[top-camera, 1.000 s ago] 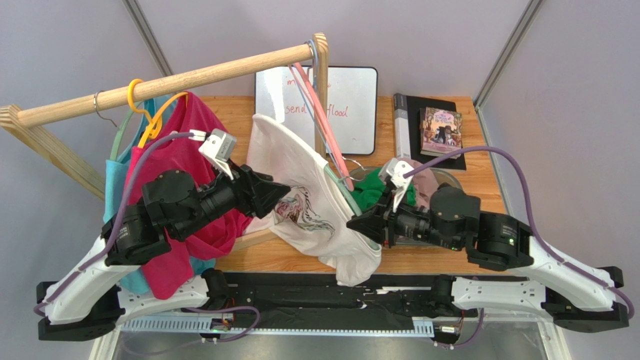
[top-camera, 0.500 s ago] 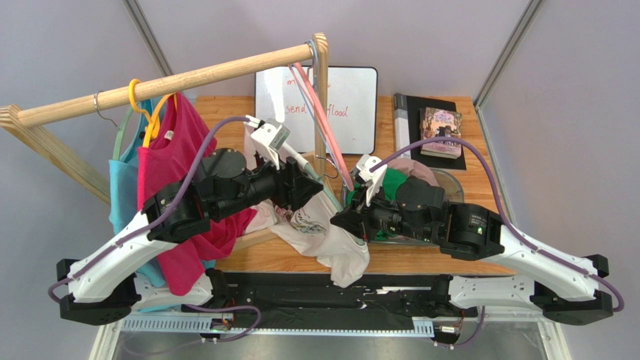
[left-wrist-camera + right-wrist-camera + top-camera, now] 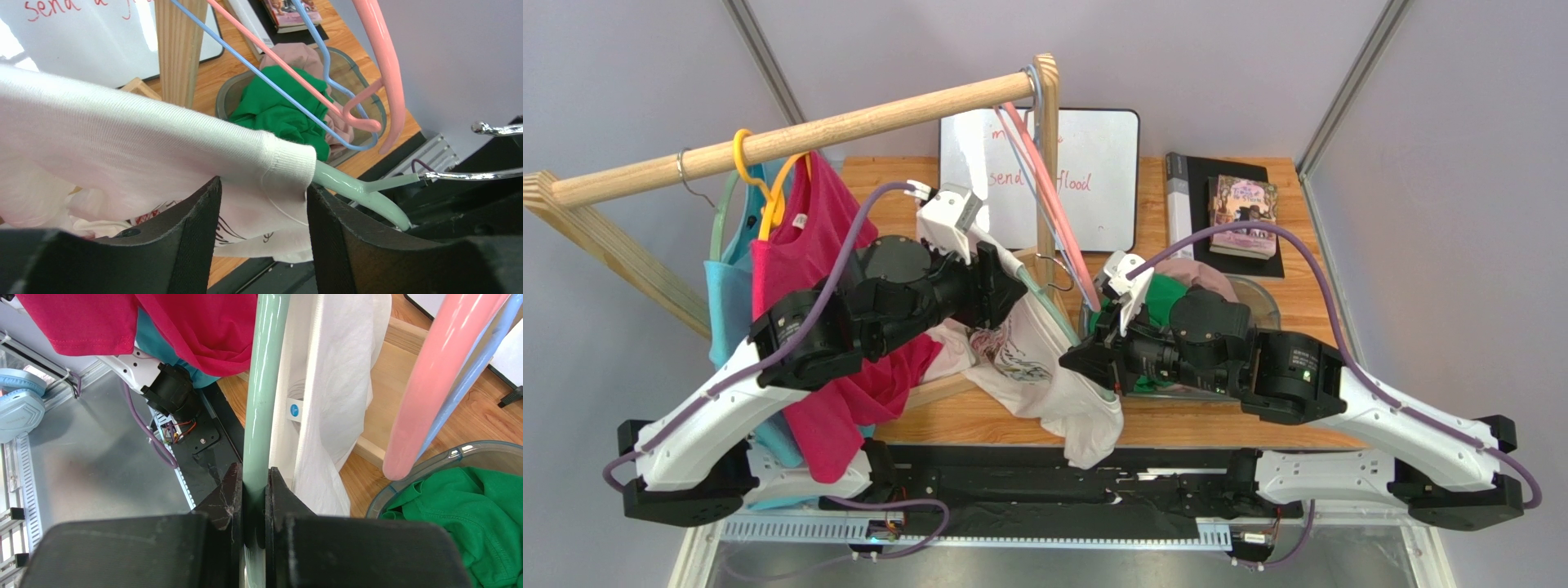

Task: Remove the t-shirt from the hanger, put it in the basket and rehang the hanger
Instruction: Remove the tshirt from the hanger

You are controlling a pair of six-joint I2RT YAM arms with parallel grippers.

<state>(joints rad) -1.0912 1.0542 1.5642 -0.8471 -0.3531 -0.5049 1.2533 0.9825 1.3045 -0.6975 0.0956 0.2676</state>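
A white printed t-shirt point(image 3: 1044, 374) hangs bunched on a mint-green hanger point(image 3: 362, 187), drooping over the table's front edge. My right gripper point(image 3: 253, 478) is shut on the hanger's green bar point(image 3: 267, 386), with the shirt's white fabric point(image 3: 344, 386) just to the right of it. In the top view the right gripper point(image 3: 1075, 364) sits at the shirt's right side. My left gripper point(image 3: 263, 187) is open, its two fingers astride the ribbed hem of the shirt point(image 3: 123, 135) where the hanger arm comes out. From above, the left gripper point(image 3: 995, 312) is at the shirt's upper left.
A wooden rail point(image 3: 793, 135) carries a magenta shirt point(image 3: 817, 282) and a teal one point(image 3: 725, 306) at left. Empty pink and blue hangers point(image 3: 1044, 184) hang from its right end. A clear bin with green clothing point(image 3: 1167, 300), a whiteboard point(image 3: 1100, 159) and a book point(image 3: 1241, 214) sit behind.
My left arm has swung right and further back to the shirt's upper left. The right arm has shifted left with the hanger. The shirt has bunched up and dropped lower.
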